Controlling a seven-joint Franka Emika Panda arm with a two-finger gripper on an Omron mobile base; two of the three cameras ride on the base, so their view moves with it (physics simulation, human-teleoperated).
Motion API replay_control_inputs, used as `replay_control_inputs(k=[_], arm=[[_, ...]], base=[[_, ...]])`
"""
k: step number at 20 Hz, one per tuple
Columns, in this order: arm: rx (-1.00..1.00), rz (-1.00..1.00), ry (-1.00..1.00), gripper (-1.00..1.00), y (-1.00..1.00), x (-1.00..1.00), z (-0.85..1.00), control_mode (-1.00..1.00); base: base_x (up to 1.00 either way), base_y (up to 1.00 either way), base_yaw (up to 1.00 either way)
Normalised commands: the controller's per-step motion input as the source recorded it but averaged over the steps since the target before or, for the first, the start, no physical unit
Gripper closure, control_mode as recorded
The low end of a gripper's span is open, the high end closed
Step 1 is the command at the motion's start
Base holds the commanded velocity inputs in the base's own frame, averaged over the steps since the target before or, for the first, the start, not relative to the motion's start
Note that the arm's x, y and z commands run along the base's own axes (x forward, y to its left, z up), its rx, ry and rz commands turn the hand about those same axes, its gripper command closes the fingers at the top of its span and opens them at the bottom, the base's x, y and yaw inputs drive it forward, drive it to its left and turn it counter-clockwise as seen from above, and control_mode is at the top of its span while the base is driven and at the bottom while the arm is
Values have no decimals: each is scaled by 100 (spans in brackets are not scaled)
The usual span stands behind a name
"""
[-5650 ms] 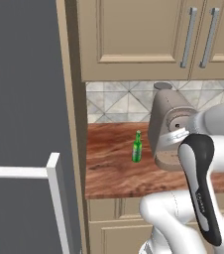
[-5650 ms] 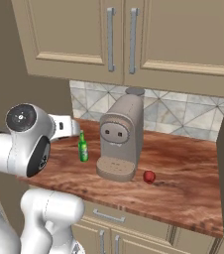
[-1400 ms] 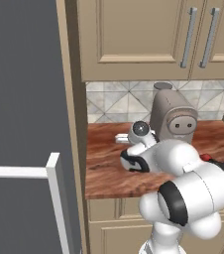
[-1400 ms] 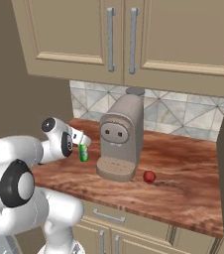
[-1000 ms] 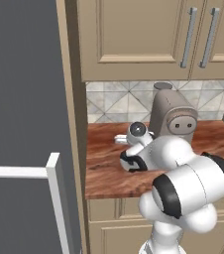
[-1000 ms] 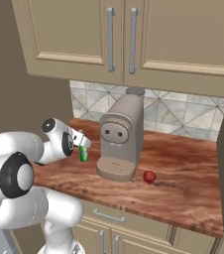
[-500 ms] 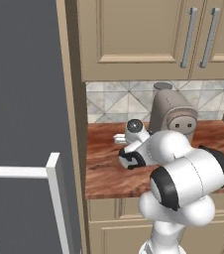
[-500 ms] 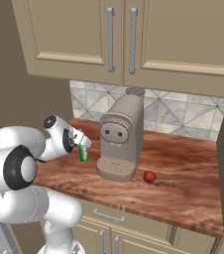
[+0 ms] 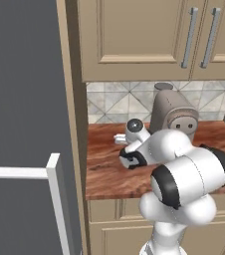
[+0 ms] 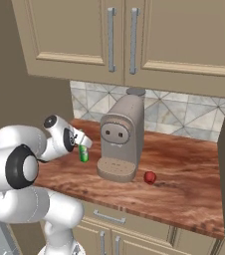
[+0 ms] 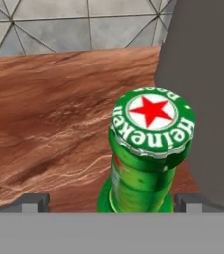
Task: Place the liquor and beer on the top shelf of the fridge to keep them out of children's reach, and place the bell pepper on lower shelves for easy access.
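Beer (image 11: 144, 163) stands upright on the surface (image 11: 49, 114), directly under the gripper (image 11: 106, 201), neck between the fingertips. Jaws apart, not yet clamped.

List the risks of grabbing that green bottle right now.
The beer stands upright between the open fingertips, off centre toward the right one; closing unevenly could tip it. The coffee machine stands close beside it, so a sideways sweep may knock it. The bell pepper lies loose on the counter and may roll.
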Motion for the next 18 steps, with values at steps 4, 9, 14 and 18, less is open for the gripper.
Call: replay_control_inputs(k=[4, 9, 14, 18], arm=[[0, 0, 0, -100, -9, 7, -7, -100], [0, 0, 0, -100, -16, 7, -10, -100], [0, 0, 0, -100, -15, 5, -12, -100], [0, 0, -1, 100, -6, 2, -13, -100]], base=[[0, 0, 0], [0, 0, 0], [0, 0, 0], [0, 0, 0]])
